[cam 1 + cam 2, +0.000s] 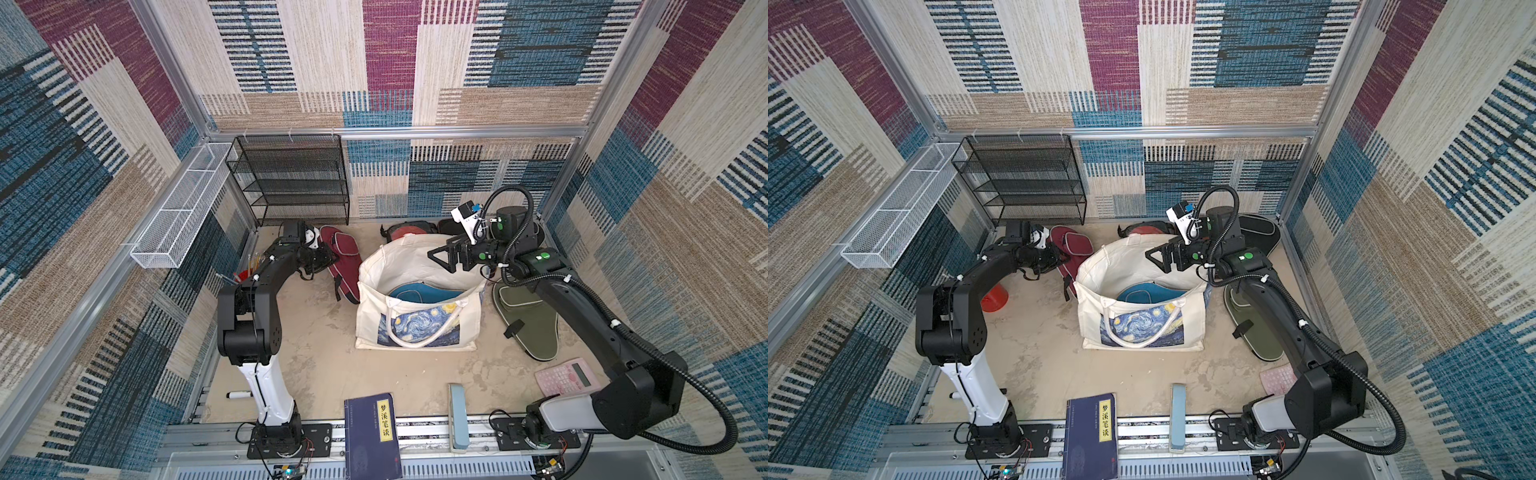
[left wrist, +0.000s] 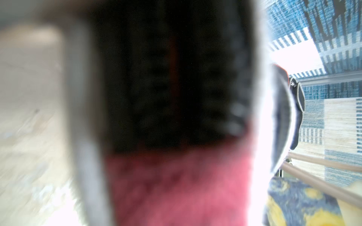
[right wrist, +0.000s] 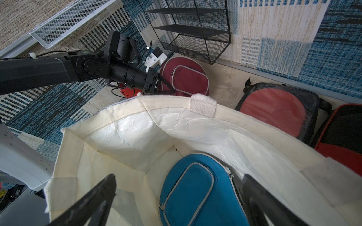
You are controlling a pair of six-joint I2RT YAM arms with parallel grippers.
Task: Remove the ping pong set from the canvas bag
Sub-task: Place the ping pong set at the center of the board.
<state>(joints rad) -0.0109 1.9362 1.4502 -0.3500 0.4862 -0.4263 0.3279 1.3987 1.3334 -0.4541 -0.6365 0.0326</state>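
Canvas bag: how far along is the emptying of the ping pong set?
Done: the maroon case, olive green case and a black-and-red case lie on the table outside the canvas bag. In hand: the left tool sits at the maroon case, grip unclear; the right tool hangs open over the bag's mouth. Left: the blue case inside.

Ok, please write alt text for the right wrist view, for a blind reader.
The open right gripper hangs over the cream canvas bag, where a blue paddle case lies inside. Beyond it, the left gripper is beside a maroon case; a black case with a red panel lies nearby.
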